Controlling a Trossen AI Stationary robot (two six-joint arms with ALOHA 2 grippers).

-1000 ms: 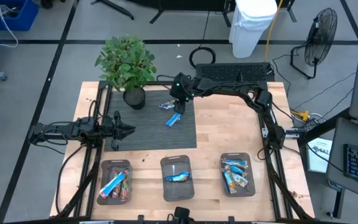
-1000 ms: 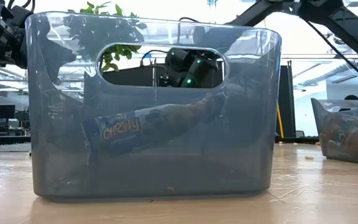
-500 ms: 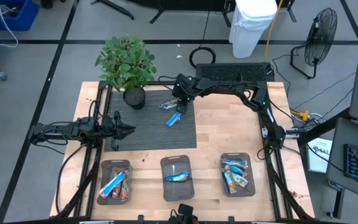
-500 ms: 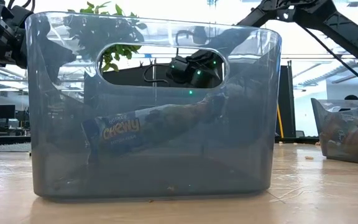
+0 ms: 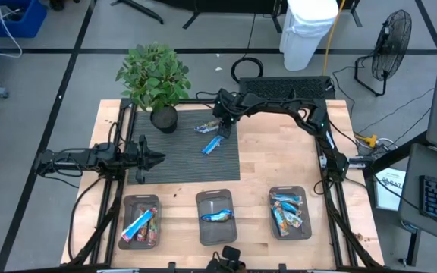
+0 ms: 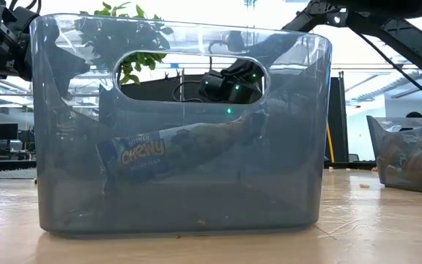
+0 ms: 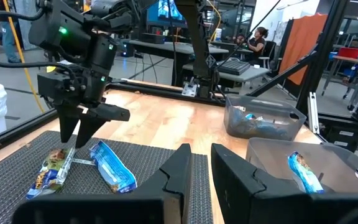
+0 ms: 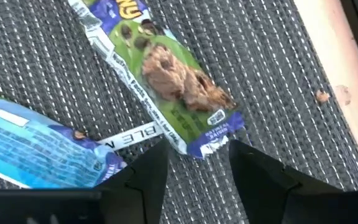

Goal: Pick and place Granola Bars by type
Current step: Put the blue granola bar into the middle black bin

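Right gripper (image 7: 82, 121): hung low over the far part of the dark ribbed mat (image 5: 184, 163), fingers spread apart and empty, straddling one end of the green-and-purple bar (image 8: 166, 74), so a closing pinch would likely catch it.
Blue-and-white bar (image 7: 112, 167): lay on the mat just beside the green-and-purple one, a small gap between them; not yet sorted.
Left gripper (image 7: 194, 163): waited at the mat's left edge, fingers narrowly apart with nothing between them, clear of the working arm.
Bins: three clear bins stood in a row along the near edge, one per type; the left bin (image 5: 139, 222) held multicoloured bars, the middle bin (image 5: 216, 218) one blue bar, the right bin (image 5: 288, 212) several blue-and-white.
Potted plant (image 5: 155, 80): stood at the mat's far left corner, apart from the bars.
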